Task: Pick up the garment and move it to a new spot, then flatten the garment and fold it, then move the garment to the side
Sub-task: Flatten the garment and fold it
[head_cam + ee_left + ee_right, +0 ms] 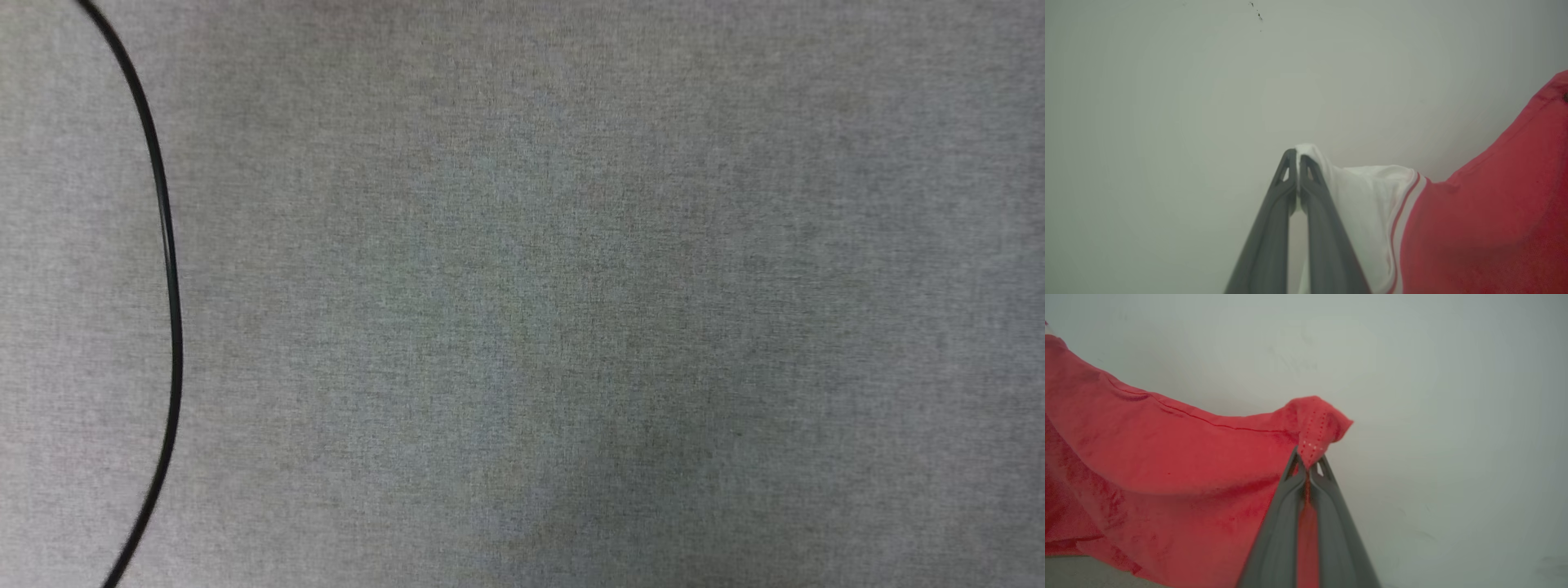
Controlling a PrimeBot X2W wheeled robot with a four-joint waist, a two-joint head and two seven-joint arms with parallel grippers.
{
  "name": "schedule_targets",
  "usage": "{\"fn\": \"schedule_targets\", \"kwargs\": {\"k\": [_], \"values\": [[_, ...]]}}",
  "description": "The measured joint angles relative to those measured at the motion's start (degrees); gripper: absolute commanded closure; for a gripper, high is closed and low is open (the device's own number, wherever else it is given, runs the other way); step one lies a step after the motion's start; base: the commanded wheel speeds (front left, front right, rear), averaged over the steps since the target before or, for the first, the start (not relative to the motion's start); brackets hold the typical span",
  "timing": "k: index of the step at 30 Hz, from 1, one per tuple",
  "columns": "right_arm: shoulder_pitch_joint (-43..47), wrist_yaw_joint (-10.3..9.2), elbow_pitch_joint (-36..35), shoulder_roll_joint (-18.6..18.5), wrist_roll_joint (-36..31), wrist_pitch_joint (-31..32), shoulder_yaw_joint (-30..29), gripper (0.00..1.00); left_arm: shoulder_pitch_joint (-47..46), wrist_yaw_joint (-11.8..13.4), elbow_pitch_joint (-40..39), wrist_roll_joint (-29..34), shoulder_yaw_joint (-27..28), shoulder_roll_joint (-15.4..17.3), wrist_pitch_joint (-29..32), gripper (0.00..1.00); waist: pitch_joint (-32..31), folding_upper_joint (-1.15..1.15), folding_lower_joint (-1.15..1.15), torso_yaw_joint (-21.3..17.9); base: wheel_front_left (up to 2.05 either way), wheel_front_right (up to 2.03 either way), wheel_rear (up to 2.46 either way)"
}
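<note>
**Head view:** looks down on a flat grey woven-textured tabletop (571, 286). A thin black cable (167, 245) lies on it and runs in one long curve down the left side, from top edge to bottom edge.

**Left wrist view:** the left tool (1297, 157) has two long dark-grey fingers rising from bottom centre, tips pressed together. It is clenched on the garment (1486, 220), a soft red fabric shirt with a white short sleeve (1363, 192) and red-and-white stripe trim.
- The pinched part is the sleeve; a small white bunch pokes out just above the fingertips.
- From the grip the sleeve drapes down and right, past the right-hand finger.
- The stripe trim marks where the sleeve meets the red body, which takes the lower right and climbs to the right edge.
- Background is a plain pale surface with a few small dark specks (1258, 15) near the top.

**Right wrist view:** the right tool (1308, 459) is clenched on a red corner of the garment (1167, 457).
- The corner, with rows of small pale stitch holes, bunches above the tips. A red strip shows in the gap between the fingers lower down.
- The rest of the red cloth spreads left. Its top edge sags, then rises to the upper left, with a seam line just below the edge.
- A narrow grey strip sits under the cloth at bottom left; contact cannot be told.
- Background is pale and blank.
</note>
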Motion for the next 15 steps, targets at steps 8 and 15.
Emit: {"fn": "schedule_targets", "kwargs": {"k": [8,15], "values": [[13.19,0.00,-2.11,-0.99,6.43,-3.42,5.36,1.00,18.72,2.10,-6.57,-0.77,-0.40,1.02,-0.57,1.00,-4.09,0.00,-0.01,-0.34,0.00,0.00,0.00],[26.81,-0.01,-7.04,-3.83,10.56,-4.71,8.20,1.00,37.54,6.78,-17.01,-2.88,1.49,1.92,-0.65,1.00,-9.07,0.00,-0.02,-0.09,0.00,0.00,0.00]]}}
